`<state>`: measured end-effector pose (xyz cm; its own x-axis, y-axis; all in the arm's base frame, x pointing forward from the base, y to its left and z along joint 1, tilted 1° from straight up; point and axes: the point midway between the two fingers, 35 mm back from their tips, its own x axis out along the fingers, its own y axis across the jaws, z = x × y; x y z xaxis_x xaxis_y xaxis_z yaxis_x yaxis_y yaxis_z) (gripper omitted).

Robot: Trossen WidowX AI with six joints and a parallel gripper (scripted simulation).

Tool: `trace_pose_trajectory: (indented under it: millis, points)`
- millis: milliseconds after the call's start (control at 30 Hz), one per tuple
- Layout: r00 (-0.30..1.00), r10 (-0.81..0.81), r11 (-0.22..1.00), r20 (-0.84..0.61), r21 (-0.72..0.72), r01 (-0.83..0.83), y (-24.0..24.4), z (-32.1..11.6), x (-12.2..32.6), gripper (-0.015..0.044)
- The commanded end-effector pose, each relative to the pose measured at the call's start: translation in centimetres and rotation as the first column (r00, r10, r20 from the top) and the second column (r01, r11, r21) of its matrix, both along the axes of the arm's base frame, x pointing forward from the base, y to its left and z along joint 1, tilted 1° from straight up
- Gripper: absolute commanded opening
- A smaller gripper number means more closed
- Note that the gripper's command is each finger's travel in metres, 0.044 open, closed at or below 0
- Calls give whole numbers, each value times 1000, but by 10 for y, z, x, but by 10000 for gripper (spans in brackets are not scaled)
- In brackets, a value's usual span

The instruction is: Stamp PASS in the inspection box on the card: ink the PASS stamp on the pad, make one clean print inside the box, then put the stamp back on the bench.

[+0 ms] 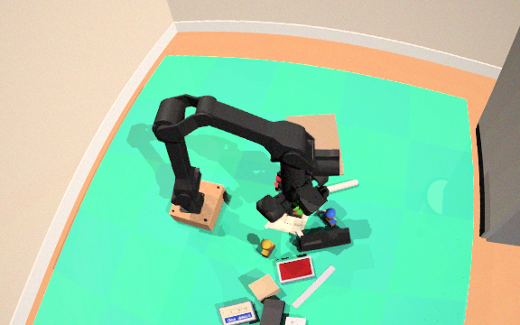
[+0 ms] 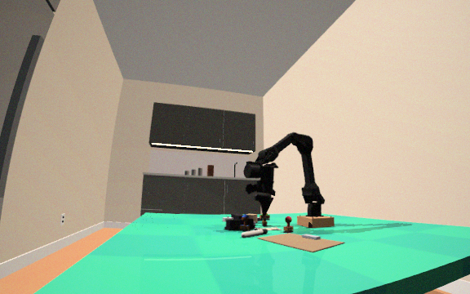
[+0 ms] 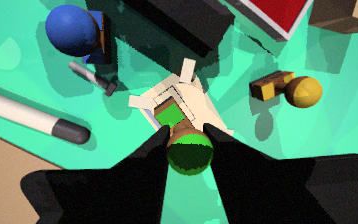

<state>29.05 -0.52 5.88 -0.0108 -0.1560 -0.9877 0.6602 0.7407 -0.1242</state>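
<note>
My gripper is shut on the green stamp, whose round knob is between the fingertips. The stamp is low over the cream card, and its base overlaps the outlined box in the wrist view. Whether it touches the card cannot be told, and its underside is hidden. The red ink pad has a pale rim. A blue stamp, a yellow stamp and a red stamp stand around the card.
A long black block lies between card and pad. A white marker, a small bolt and a brown board lie on the other side. A wooden block and white strip lie near the pad.
</note>
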Motion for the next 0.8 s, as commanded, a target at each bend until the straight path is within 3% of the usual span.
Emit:
trace_pose_trajectory:
  millis: [0, 767]
  points:
    - [1000, -5, 1000, -6, -6, 5, -1, -5, -2, 0]
    - [1000, -5, 1000, -5, -7, 5, -1, -20, -3, 0]
